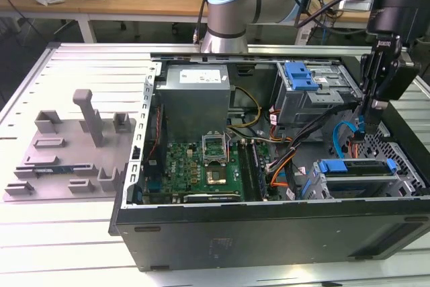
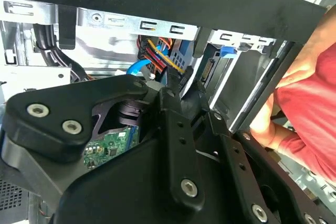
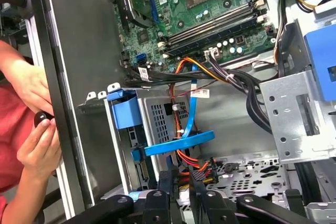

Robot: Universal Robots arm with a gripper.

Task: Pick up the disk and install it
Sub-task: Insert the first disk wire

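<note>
The disk stands on edge inside the drive cage at the corner of the open computer case. Its long axis runs along the exterior view's left-to-right line, with the blue carrier frame showing on its upper edge. The gripper hangs just above the cage beside a blue data cable. In the first wrist view its fingers stand narrowly apart with nothing between them (only wiring shows through the gap). To the cage's left in the exterior view the case holds a green motherboard. Behind the cage is a second cage carrying a blue-fronted carrier. In the first wrist view a person's hands are outside the case wall next to the cage.
</note>
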